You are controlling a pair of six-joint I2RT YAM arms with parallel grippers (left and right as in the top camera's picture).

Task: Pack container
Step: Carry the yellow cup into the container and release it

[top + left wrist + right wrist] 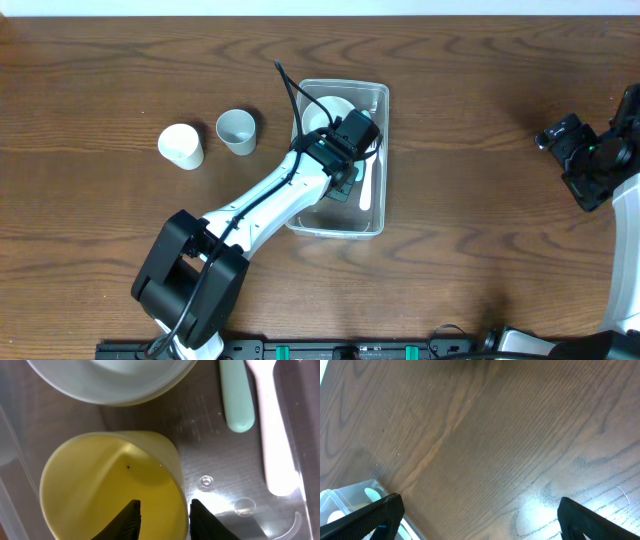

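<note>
The clear plastic container (384,150) stands at the table's middle. It holds a white bowl (325,110) at the far end and a white spoon (366,185) along the right wall. My left gripper (345,180) reaches down into it. In the left wrist view the fingers (163,510) straddle the rim of a yellow cup (100,480), one inside and one outside, with a gap to the wall. The bowl (110,380), a pale green handle (236,395) and a white handle (272,435) lie beside it. My right gripper (560,140) is open and empty over bare table at the right.
A white cup (181,146) and a pale grey-green cup (237,131) stand on the wooden table left of the container. The right wrist view shows its wide-open fingers (477,515) over wood and a corner of the container (345,502) at lower left.
</note>
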